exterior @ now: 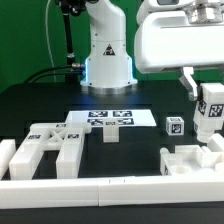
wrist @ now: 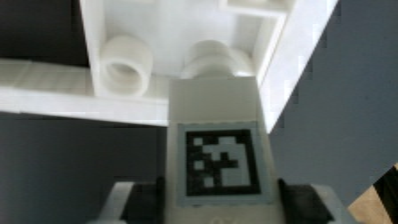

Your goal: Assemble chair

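So the pincer (wrist: 217,200) is clamped about half open on one chair leg (exterior: 210,108). The leg's tag faces the wrist camera, with fingers (wrist: 134,200) on either side of it. In the exterior view that's at the right edge, mid-height, with the leg over a chunky seat part (exterior: 190,160) in the lower right.

Count: one held leg and two small loose tagged pieces on the table (exterior: 40,105). One small piece (exterior: 110,133) is just below the marker board (exterior: 110,117), and the other sits further right. Lower left there look to be two frame pieces (exterior: 68,148).
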Available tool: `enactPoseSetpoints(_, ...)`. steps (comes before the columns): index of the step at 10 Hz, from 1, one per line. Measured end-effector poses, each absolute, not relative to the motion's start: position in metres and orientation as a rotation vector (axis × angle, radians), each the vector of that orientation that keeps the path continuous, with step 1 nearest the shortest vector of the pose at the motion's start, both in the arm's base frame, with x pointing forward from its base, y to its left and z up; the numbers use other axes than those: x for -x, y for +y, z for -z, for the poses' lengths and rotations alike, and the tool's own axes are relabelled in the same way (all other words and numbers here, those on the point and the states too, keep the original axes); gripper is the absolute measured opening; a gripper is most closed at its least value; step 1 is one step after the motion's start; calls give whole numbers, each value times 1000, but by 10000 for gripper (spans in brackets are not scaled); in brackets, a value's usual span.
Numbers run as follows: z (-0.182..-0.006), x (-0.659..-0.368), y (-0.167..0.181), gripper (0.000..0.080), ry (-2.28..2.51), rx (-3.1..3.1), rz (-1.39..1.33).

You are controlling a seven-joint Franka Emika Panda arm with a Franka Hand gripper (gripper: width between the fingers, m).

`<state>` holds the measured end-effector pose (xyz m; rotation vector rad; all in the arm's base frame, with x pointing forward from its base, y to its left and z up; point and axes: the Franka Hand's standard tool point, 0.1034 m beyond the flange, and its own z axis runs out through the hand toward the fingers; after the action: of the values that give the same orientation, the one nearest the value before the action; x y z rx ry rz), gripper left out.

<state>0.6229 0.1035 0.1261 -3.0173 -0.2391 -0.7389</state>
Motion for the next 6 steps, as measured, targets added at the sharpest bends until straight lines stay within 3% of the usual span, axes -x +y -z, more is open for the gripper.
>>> enactPoseSetpoints(1, -133, -630, 109, 287, -246, 3007, 764)
enactPoseSetpoints(4, -129, -630, 108, 287, -245, 2998, 805)
enactPoseSetpoints(6, -114, -630, 114, 287, -253, 2976, 866)
